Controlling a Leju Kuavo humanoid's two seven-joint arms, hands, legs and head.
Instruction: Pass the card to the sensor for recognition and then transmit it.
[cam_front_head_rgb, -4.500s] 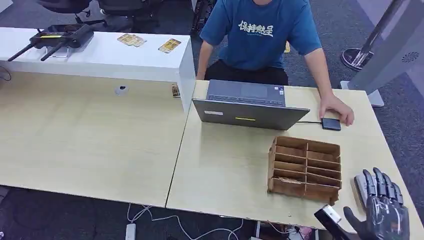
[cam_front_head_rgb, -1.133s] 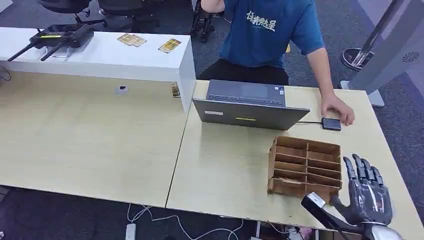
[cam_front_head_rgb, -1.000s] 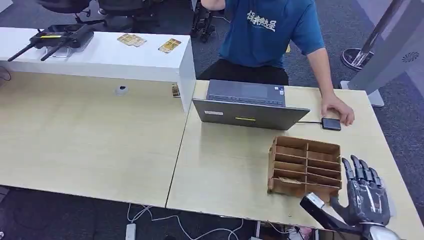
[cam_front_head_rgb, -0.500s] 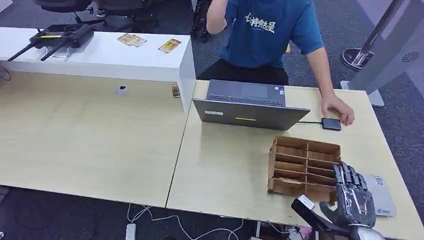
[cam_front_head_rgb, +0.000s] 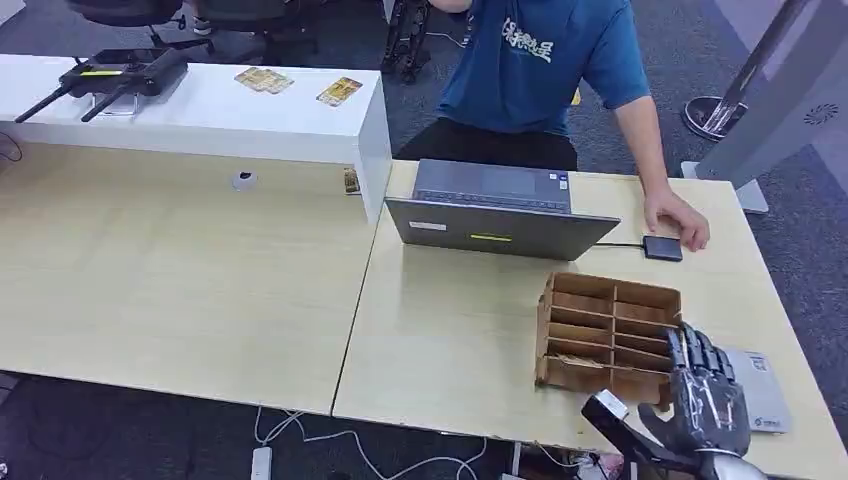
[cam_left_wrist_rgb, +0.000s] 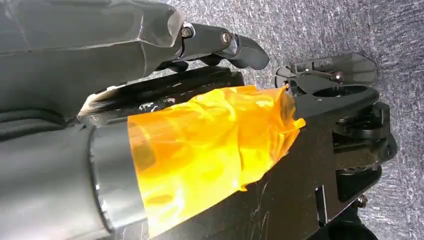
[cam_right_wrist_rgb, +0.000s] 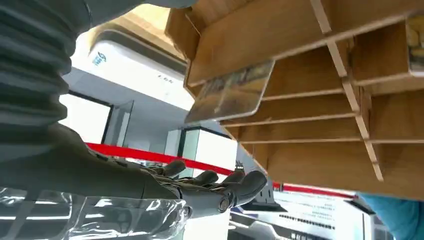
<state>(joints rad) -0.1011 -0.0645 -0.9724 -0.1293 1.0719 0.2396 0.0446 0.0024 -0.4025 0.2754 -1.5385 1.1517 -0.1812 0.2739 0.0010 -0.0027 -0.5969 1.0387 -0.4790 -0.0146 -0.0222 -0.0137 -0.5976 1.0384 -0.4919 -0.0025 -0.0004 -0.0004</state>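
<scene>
**A:** Card first: where is it?

**B:** From the head view, it lies in the rack, in the near row, at the end away from my right hand. That hand hangs at the rack's near right corner, fingers straight and a little apart, with nothing in it. The black sensor lies farther back on the table, cabled to the laptop, and a person's hand rests just beside it.

**A:** And the left wrist view?

**B:** My left hand hangs over carpet. Its fingers are open.

**A:** The right wrist view?

**B:** The card juts out past its shelf, tilted, with one rounded corner free. My fingers reach out flat, apart from it, holding nothing.

**A:** How will it handle?

**B:** I judge it light, thin, stiff and slick. A squeeze on the faces may let it slide, and it could catch on the shelf. I would pinch the part that sticks out, thumb on one face and a finger on the other, then draw it straight along the slot.
</scene>
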